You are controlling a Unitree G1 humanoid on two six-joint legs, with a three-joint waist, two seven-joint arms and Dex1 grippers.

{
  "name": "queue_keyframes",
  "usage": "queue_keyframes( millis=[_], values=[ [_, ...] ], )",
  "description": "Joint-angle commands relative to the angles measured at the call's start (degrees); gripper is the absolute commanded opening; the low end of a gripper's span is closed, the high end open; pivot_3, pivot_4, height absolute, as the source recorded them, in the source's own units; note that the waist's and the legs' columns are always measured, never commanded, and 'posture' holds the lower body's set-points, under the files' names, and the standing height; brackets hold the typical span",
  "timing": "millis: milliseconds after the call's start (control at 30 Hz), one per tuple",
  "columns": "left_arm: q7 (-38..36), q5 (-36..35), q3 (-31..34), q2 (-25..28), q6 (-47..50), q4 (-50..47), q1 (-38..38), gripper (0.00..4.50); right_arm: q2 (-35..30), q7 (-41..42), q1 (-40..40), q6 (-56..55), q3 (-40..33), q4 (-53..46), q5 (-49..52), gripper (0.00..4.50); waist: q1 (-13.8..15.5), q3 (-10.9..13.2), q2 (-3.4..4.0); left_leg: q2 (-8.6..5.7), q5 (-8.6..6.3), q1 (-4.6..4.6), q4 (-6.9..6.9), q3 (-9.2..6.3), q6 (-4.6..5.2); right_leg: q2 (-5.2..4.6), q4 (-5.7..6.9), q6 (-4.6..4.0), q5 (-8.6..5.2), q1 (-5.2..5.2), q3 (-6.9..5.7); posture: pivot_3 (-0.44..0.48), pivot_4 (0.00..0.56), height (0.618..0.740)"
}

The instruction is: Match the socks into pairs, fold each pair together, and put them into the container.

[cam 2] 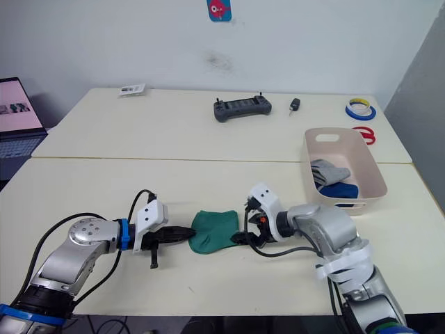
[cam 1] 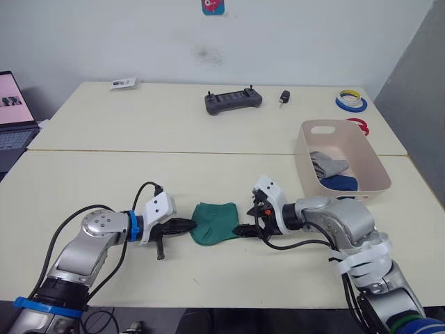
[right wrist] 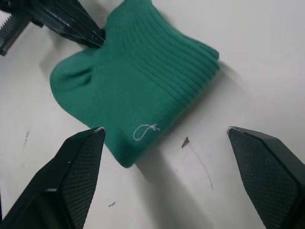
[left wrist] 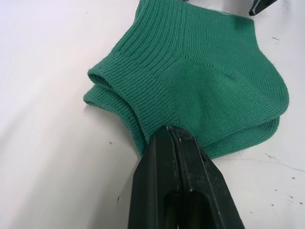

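Between both tools — left tool [cam 1: 189, 225] pinching green socks [cam 1: 215, 223].

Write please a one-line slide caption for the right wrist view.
Right gripper open over the folded green socks; left gripper pinches their far edge.

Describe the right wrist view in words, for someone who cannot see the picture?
A folded green ribbed fabric sock lies on a pale table, with the right gripper open, its two black fingers wide apart, one beside the sock's edge. At the sock's far end, the left gripper is shut on the fabric.
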Motion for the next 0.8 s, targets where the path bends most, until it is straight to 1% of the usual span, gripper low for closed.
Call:
queue_keyframes(
  millis=[33, 233, 300, 467, 567, 667, 700, 800],
  values=[
    [0.52, 2.35, -1.53, 0.52, 1.2, 1.07, 2.35, 0.0, 4.18, -1.64, -1.44, 2.44, -0.09, 1.83, 2.22, 4.46, -0.13, -0.04, 0.04, 0.0, 0.0, 0.01, -0.01, 0.0, 0.0, 0.01, 0.01, 0.0, 0.0, 0.0, 0.0, 0.0, 0.15, 0.74],
    [1.12, 2.49, -1.46, 0.33, 1.21, 0.29, 3.19, 0.0, 12.94, -5.12, -3.0, 4.27, -2.2, 7.22, 3.31, 4.46, -0.41, -0.11, 0.08, 0.0, 0.0, 0.03, -0.04, 0.0, 0.0, 0.01, 0.03, 0.0, 0.0, -0.01, 0.01, 0.0, 0.15, 0.74],
    [1.26, 2.47, -1.37, 0.37, 1.21, -0.03, 3.62, 0.0, 15.37, -6.2, -3.65, 4.51, -4.22, 9.54, 3.79, 4.46, -0.55, -0.13, 0.1, 0.0, 0.0, 0.04, -0.04, 0.0, 0.0, 0.02, 0.04, 0.0, 0.0, -0.01, 0.01, 0.0, 0.15, 0.74],
    [1.58, 2.39, -1.13, 0.44, 1.36, -0.63, 4.38, 0.0, 17.78, -7.1, -5.35, 4.0, -7.77, 13.69, 4.72, 4.46, -0.96, -0.14, 0.12, -0.01, 0.0, 0.03, -0.04, -0.01, 0.0, 0.01, 0.05, 0.0, 0.0, -0.02, 0.0, 0.0, 0.15, 0.74],
    [1.77, 2.27, -1.09, 0.41, 1.47, -0.75, 4.46, 0.0, 18.1, -7.39, -5.83, 3.57, -8.32, 15.14, 5.05, 4.46, -1.09, -0.14, 0.12, 0.0, 0.0, 0.04, -0.05, 0.0, 0.0, 0.01, 0.05, 0.0, 0.0, -0.02, 0.01, 0.0, 0.15, 0.74],
    [1.87, 2.11, -0.95, 0.4, 1.52, -0.82, 4.48, 0.0, 18.47, -8.05, -5.95, 3.05, -8.42, 15.96, 5.44, 3.88, -1.11, -0.14, 0.12, 0.0, 0.0, 0.03, -0.06, 0.0, 0.0, 0.01, 0.05, 0.0, 0.0, -0.03, 0.01, 0.0, 0.15, 0.74],
    [1.87, 2.07, -0.89, 0.42, 1.55, -0.87, 4.51, 0.0, 18.61, -8.23, -5.96, 2.89, -8.48, 16.12, 5.57, 3.58, -1.11, -0.14, 0.13, -0.01, 0.0, 0.03, -0.06, 0.0, 0.0, 0.01, 0.05, 0.0, 0.0, -0.03, 0.01, 0.0, 0.15, 0.74],
    [1.87, 1.55, -0.37, 0.43, 1.88, -1.16, 4.64, 0.0, 19.16, -8.74, -5.98, 2.4, -8.5, 16.45, 5.89, 2.48, -1.13, -0.14, 0.13, -0.01, 0.0, 0.02, -0.06, 0.0, 0.0, 0.01, 0.05, 0.0, 0.0, -0.04, 0.02, 0.0, 0.15, 0.74]
  ],
)
